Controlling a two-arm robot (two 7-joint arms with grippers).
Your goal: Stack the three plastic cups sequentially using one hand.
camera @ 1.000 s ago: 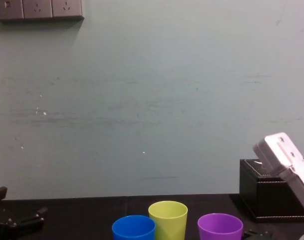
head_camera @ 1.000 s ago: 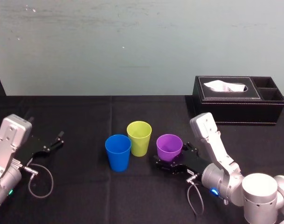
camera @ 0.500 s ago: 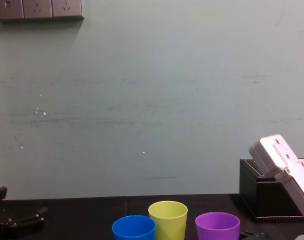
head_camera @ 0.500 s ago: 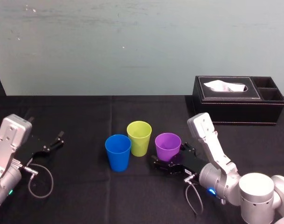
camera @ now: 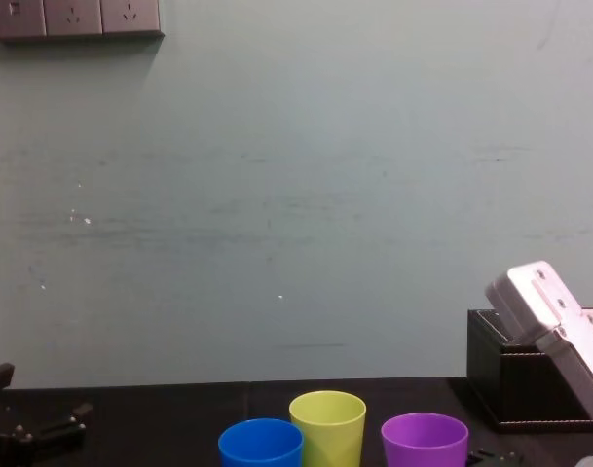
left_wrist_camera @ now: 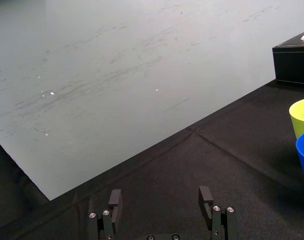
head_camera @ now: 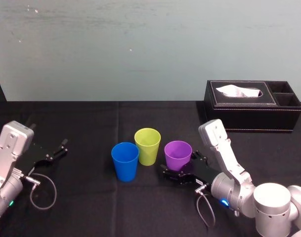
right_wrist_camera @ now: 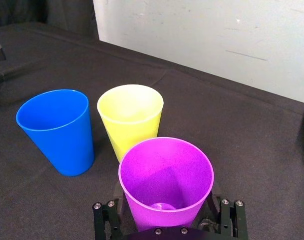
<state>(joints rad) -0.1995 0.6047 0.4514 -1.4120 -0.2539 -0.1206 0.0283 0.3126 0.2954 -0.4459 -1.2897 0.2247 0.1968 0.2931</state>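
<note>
Cups: I count three on the counter (head_camera: 91, 197) (one per colour), all upright and unstacked: blue cup (head_camera: 125, 161) nearest me, yellow-green cup (head_camera: 147, 146) behind it, purple cup (head_camera: 178, 155) on the right. Right pincer (head_camera: 179, 167) sits spread around the purple cup's base; left pincer (left_wrist_camera: 161, 200), also spread, idles far left.

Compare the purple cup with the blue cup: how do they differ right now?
The purple cup stands between the open fingers of the right gripper; the blue cup stands free. The purple cup is at the row's right end, the blue cup at its left end. Both are upright, alike in shape and size.
</note>
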